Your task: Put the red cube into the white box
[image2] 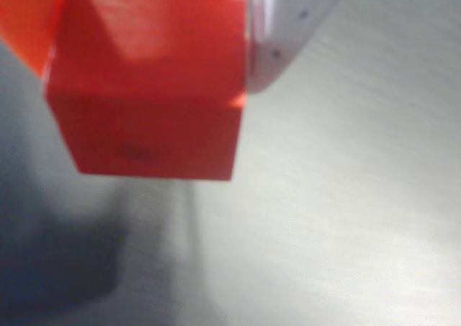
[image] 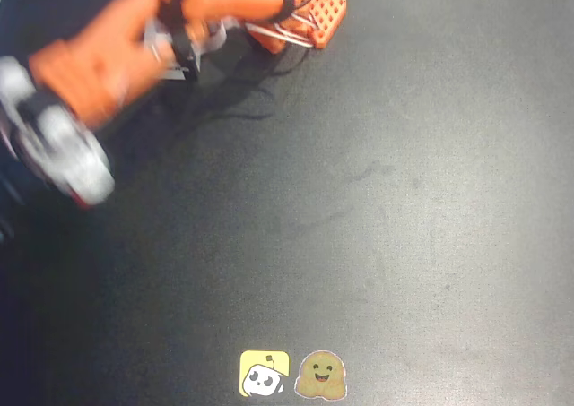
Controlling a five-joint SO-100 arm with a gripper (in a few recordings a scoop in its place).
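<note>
Two views give us quite different accounts. From the wrist view we see the red cube [image2: 148, 96] large and close, pressed between an orange finger [image2: 25, 16] at its left and a white finger [image2: 288, 31] at its right, so the gripper [image2: 155, 24] is closed on the cube and carries it clear of the table [image2: 346, 218], with the cube's dark shadow [image2: 57, 261] lying below and to the left on the surface. The overhead view shows us none of that grip: there the orange arm [image: 99, 65] is a blur reaching from its base [image: 309, 12] at the top edge toward the left edge, ending in a white and grey wrist part [image: 63, 151], and we cannot make out the cube or the fingers.

Looking at room, we find the arm crowded into the upper left corner of the overhead view, close to the left edge. Most of the dark table [image: 404, 200] spreads open to the right and below. Two stickers lie at the bottom edge, a yellow one [image: 264, 374] and a brown smiling one [image: 321, 375] just beside it.

As for the cube, its faces are plain bright red and matte, the upper face lit, the front face darker, with a faint dark smudge near the lower middle.
</note>
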